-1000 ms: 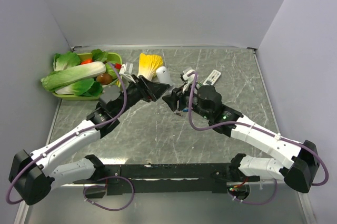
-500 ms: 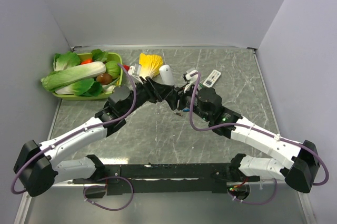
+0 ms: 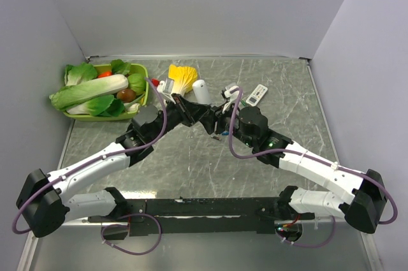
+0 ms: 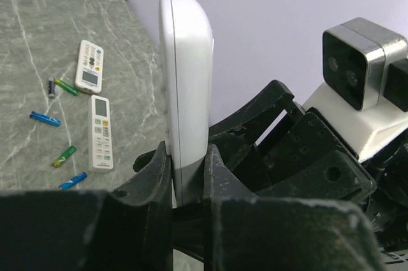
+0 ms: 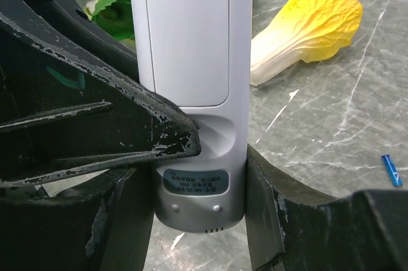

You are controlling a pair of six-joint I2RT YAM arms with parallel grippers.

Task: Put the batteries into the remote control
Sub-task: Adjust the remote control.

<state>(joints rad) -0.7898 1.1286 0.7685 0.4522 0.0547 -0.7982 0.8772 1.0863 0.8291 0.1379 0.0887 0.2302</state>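
A white remote control (image 5: 191, 60) is held off the table between both arms, its back and battery cover facing the right wrist camera. My right gripper (image 5: 197, 175) is shut across its lower end, a jaw against each side. My left gripper (image 4: 188, 156) is shut on the same remote control (image 4: 185, 86) across its thickness. In the top view the two grippers, left (image 3: 191, 113) and right (image 3: 215, 121), meet at mid-table, and the remote's white end (image 3: 201, 90) pokes out beyond them. Several batteries lie loose on the table: a blue one (image 4: 44, 118), a green one (image 4: 65, 86) and another blue one (image 5: 391, 170).
Two other white remotes (image 4: 88, 65) (image 4: 101, 132) lie among the batteries, right of the grippers in the top view (image 3: 257, 94). A yellow cabbage (image 3: 182, 76) lies behind the grippers. A green basket (image 3: 144, 72) of vegetables sits at the back left. Walls enclose the table.
My left arm has swung right to meet the right gripper, and its jaws have closed on the remote control. The right gripper has kept its hold, shifting only slightly.
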